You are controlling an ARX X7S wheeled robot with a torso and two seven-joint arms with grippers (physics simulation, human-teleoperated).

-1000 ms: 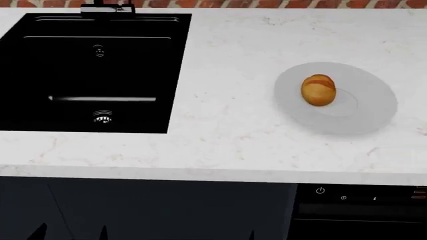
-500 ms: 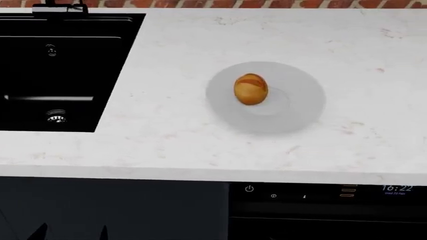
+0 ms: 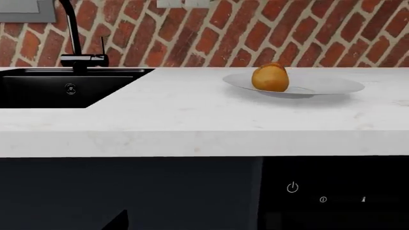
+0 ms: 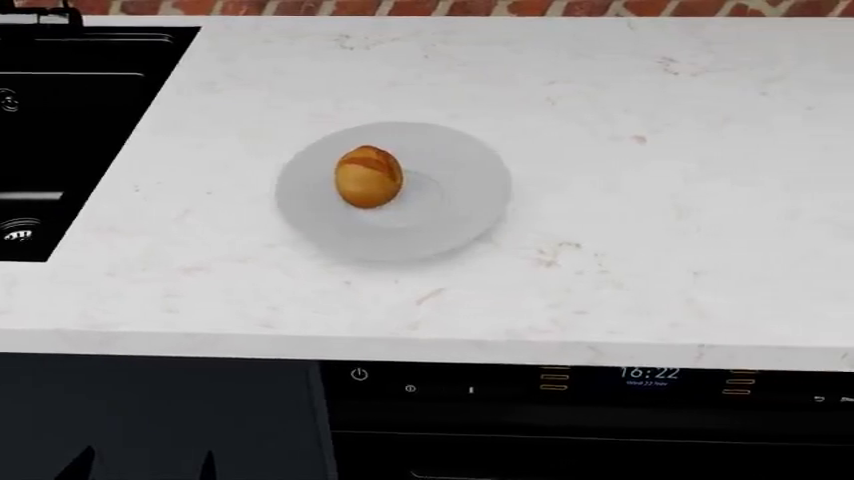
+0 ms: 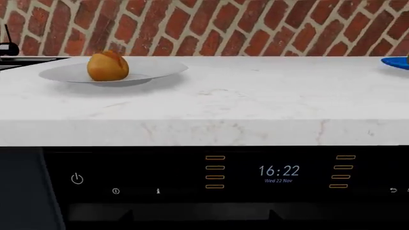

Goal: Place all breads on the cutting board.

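Observation:
The smooth golden-orange roll [image 4: 368, 177] stands on a pale grey-white plate [image 4: 461, 205] on the white marble counter. It also shows in the left wrist view [image 3: 270, 78] and the right wrist view [image 5: 107, 66]. The dark brown roll and the cutting board are out of view. My left gripper [image 4: 144, 466] shows only as two dark fingertips set apart, low in front of the cabinet, well below the counter. My right gripper [image 5: 200, 216] shows two fingertips wide apart in front of the oven. Both are empty and far from the roll.
A black sink [image 4: 67, 120] with a black faucet [image 3: 75, 38] lies left of the plate. An oven control panel [image 4: 587, 380] with a clock [image 5: 278, 171] sits under the counter edge. A blue plate's rim [image 5: 397, 62] shows far right. A brick wall backs the counter.
The head view has shifted right: the plate and roll slid leftward in the picture, most of the sink left the frame, and the oven clock came into view.

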